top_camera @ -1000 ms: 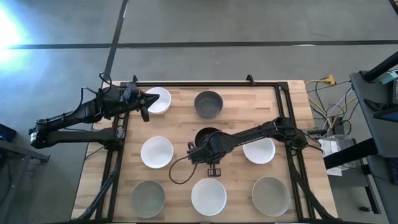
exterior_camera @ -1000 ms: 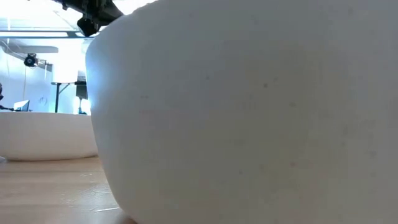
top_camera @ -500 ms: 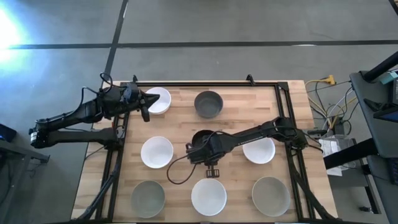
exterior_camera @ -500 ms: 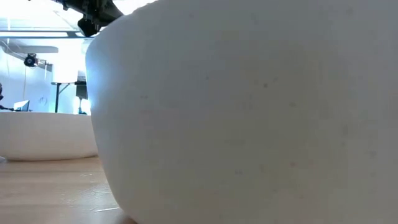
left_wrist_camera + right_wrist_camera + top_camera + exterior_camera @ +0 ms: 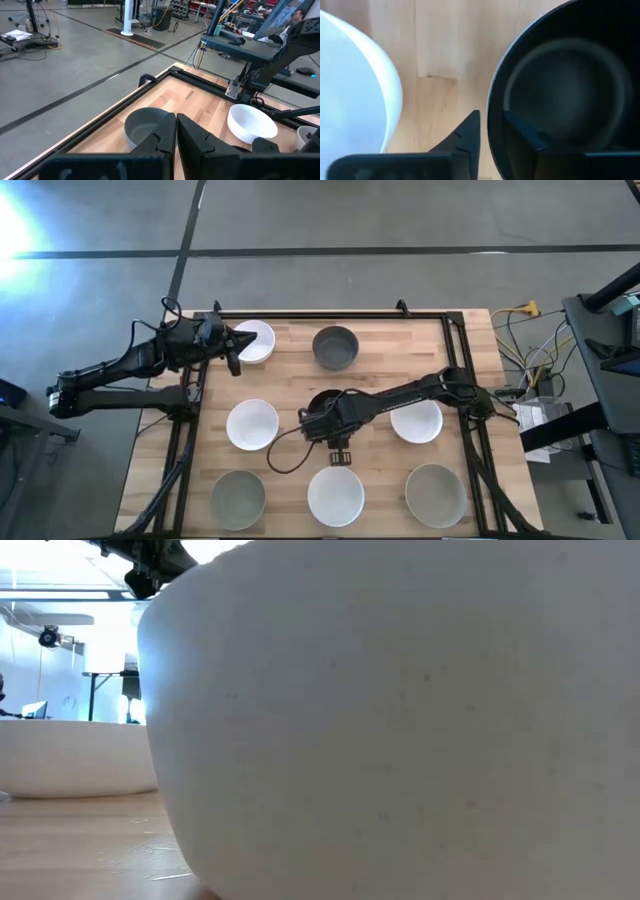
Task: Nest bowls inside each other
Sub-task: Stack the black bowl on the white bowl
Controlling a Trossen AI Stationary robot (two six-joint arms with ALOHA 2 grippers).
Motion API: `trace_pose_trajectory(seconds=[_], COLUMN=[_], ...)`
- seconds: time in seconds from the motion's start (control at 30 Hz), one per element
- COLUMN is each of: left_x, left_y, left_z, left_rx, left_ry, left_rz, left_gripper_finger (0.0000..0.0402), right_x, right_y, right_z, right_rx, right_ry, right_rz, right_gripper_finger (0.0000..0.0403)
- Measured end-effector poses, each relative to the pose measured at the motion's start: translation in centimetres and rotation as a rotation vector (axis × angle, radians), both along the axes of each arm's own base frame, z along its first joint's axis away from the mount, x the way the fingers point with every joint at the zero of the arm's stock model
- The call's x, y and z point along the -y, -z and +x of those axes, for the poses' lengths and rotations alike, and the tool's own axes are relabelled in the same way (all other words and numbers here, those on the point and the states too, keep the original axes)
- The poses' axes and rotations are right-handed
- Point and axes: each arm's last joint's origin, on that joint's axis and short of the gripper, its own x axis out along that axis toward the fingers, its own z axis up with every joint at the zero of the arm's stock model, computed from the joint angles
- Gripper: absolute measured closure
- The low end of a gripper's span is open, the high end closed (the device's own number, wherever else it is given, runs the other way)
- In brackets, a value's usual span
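Note:
Several bowls stand on their bases on the wooden table. The black bowl (image 5: 326, 400) sits mid-table, partly under my right arm. My right gripper (image 5: 327, 430) (image 5: 491, 120) is opening at that black bowl (image 5: 560, 85), with a white bowl (image 5: 350, 85) beside it. My left gripper (image 5: 236, 352) (image 5: 176, 125) hovers shut at the far left, beside a white bowl (image 5: 254, 340). A dark grey bowl (image 5: 335, 346) (image 5: 142, 127) stands at the far middle. My right gripper is at the black bowl's rim (image 5: 491, 131) on the near side. One finger (image 5: 470, 131) is outside the wall and one finger (image 5: 525, 132) is inside. The fingers come from above, pointing down. The bowl sits upright on the table.
White bowls stand at left-middle (image 5: 252, 424), right-middle (image 5: 420, 424) and near-middle (image 5: 335, 494). Pale grey-green bowls occupy the near corners (image 5: 238, 498) (image 5: 435, 494). One white bowl (image 5: 400, 720) fills the low view. A black frame (image 5: 330, 313) edges the table, and a cable (image 5: 282, 458) loops below my right arm.
My right arm has eased a little toward the table's left over the black bowl, and its cable loop has shifted with it.

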Motion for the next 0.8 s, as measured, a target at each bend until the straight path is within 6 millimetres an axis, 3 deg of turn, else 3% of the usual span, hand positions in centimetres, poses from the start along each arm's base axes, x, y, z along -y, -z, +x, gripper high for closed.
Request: trace_pose_trajectory(seconds=[0.27, 0.57, 0.7, 0.8], left_x=[0.0, 0.2, 0.2, 0.1], left_y=[0.0, -0.3, -0.2, -0.2], left_z=[0.0, -0.5, -0.4, -0.3], left_rx=[0.004, 0.024, 0.02, 0.018], left_ry=[0.008, 0.015, 0.015, 0.015], left_rz=[-0.004, 0.001, 0.0, -0.001], left_gripper_finger=[0.0402, 0.0402, 0.0402, 0.0402], right_x=[0.8, 5.5, 8.7, 11.3], right_y=[-5.0, -11.4, -11.3, -9.8], right_z=[0.1, -3.2, -4.0, -4.0], right_rx=[0.132, 0.299, 0.333, 0.334], right_ry=[0.064, 0.386, 0.477, 0.531], right_rz=[0.02, -0.132, -0.105, -0.042], right_gripper_finger=[0.0291, 0.032, 0.0328, 0.033])
